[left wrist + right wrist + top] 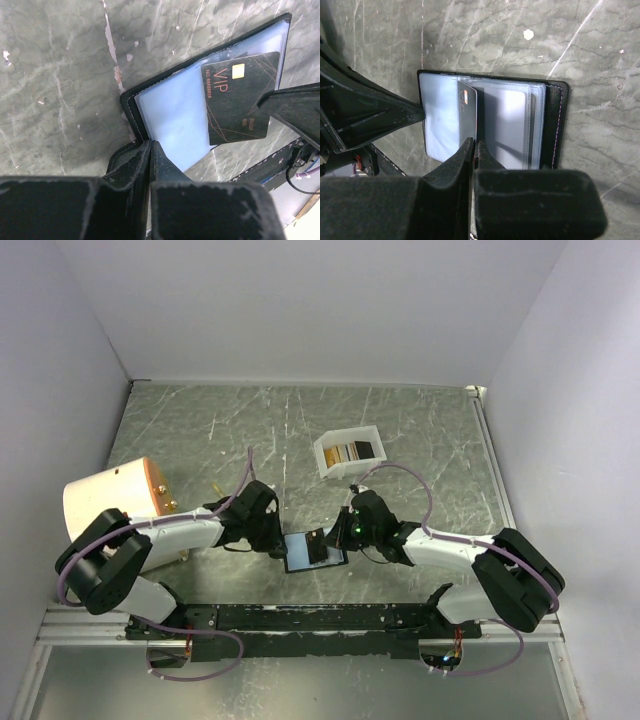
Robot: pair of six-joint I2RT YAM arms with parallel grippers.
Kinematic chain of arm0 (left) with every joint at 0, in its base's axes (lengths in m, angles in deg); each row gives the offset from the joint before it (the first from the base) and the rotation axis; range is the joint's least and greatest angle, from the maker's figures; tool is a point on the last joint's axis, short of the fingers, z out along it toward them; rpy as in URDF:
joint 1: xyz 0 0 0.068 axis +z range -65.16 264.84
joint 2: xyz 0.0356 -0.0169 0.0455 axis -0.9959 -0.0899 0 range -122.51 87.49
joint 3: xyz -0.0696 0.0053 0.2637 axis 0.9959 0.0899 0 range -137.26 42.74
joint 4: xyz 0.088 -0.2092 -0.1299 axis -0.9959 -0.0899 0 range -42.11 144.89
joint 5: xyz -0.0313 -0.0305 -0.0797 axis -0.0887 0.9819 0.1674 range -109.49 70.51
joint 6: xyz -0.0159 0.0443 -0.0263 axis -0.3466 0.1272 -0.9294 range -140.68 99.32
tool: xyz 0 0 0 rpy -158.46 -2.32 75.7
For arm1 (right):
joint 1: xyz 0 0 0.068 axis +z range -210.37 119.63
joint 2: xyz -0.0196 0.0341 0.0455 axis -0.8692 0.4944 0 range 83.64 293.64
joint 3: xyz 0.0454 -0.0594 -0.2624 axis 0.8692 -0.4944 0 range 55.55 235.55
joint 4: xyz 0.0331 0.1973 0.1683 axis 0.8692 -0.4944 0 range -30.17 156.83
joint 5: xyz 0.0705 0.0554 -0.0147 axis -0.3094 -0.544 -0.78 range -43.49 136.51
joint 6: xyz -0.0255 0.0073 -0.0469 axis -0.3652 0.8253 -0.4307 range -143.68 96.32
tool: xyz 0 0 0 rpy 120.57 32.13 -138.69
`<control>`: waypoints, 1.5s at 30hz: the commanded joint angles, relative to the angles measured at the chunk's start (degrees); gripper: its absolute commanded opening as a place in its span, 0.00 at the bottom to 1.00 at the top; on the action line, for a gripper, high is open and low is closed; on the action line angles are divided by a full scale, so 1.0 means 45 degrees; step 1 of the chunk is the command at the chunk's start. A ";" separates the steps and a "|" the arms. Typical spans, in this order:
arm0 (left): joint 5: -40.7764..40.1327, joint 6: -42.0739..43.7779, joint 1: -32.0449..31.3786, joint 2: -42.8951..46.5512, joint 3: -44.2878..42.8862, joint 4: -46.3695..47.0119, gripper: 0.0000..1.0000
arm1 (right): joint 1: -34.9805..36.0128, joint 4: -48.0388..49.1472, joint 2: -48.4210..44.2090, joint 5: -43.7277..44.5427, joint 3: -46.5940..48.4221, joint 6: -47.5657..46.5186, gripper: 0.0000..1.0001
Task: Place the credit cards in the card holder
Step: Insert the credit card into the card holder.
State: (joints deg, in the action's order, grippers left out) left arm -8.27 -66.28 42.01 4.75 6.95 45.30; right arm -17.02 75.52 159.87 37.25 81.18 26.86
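Close to the near edge of the grey-green marbled stone-look bench [200, 430], about midway between its left and right edges, the flat bi-fold card holder [170, 120] lies spread open, black outside and pale blue-grey inside with clear pockets facing up. The left fingers [159, 162] are pressed together on a corner of its black stitched cover, on the side toward the left edge of the bench. Opposite them, the right fingers [465, 155] are pinched shut on one edge of a thin dark brown rectangular card [240, 100] printed with "VIP", a small gold chip and fine gold lines. This card is tilted over the holder's inner pockets and touches the blue-grey lining; whether its edge has entered a pocket cannot be told. By the left edge of the bench, near the left arm, a cream rounded drum-shaped object [105, 502] rests on its side. Farther back, toward the middle of the bench and a little to the right, stands a white rectangular plastic box [325, 455], well apart from the holder, with several gold-tan and dark cards [352, 451] inside it.
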 commanded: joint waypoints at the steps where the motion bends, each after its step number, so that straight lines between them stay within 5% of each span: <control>1: -0.0199 0.0225 0.0045 -0.0488 0.0124 0.0506 0.12 | 0.0016 -0.0449 -0.0095 0.0044 -0.0216 -0.0028 0.00; 45: -0.0814 0.0070 0.0050 -0.0244 0.0593 0.0074 0.16 | -0.0626 0.0793 0.1156 -0.0768 -0.0346 0.0116 0.00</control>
State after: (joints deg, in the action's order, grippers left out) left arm -8.58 -66.19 42.16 4.07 7.89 46.98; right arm -19.60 79.10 163.32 33.71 79.89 27.76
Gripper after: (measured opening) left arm 0.150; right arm 0.007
